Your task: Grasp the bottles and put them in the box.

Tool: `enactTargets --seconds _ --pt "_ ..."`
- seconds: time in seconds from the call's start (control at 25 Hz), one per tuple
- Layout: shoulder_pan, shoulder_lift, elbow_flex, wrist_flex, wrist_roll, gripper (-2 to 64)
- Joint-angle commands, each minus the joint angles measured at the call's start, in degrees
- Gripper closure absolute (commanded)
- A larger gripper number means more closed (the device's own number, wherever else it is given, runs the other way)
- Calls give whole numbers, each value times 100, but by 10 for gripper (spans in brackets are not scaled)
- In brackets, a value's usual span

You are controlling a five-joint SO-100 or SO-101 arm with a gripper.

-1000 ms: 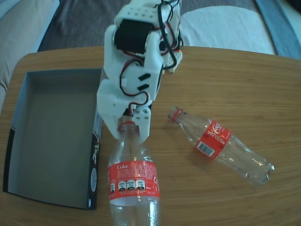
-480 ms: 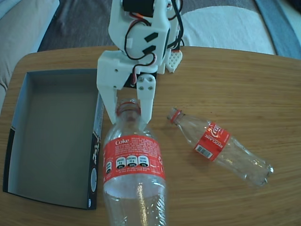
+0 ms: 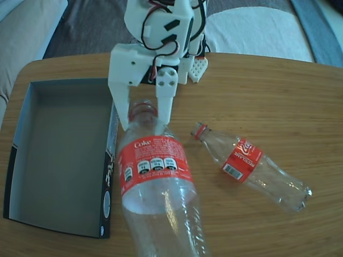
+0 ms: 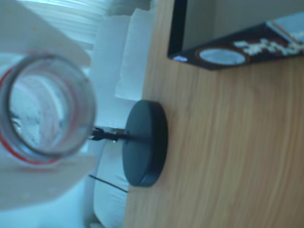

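Note:
In the fixed view my white gripper (image 3: 143, 115) is shut on the neck of a clear Coca-Cola bottle (image 3: 155, 182) with a red label. The bottle hangs off the table, base toward the camera, just right of the box's black side. The wrist view shows that bottle's round neck (image 4: 45, 109) with a red ring, held between my white fingers (image 4: 33, 187). A second bottle (image 3: 247, 162) lies on its side on the table to the right, its red top pointing up-left. The box (image 3: 59, 155), grey inside, sits open at the left with nothing in it.
The wooden table (image 3: 278, 101) has a rounded far edge with a sofa and cushions beyond it. In the wrist view a black round stand base (image 4: 145, 142) sits by the table's edge, and the box's printed black corner (image 4: 228, 50) is at the top.
The gripper has risen with the bottle in its grasp. The bottle now looms larger and closer to the fixed camera. The lying bottle and the box have not moved.

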Motion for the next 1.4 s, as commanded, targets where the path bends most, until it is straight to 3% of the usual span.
enactTargets --seconds 0.0,0.8,1.08,1.36 --pt "246 360 44 -9 -422 550" --pt "1424 905 756 -88 -2092 550" --pt "1819 905 756 -97 -2145 550" --pt "2663 905 1055 -703 -2558 550"
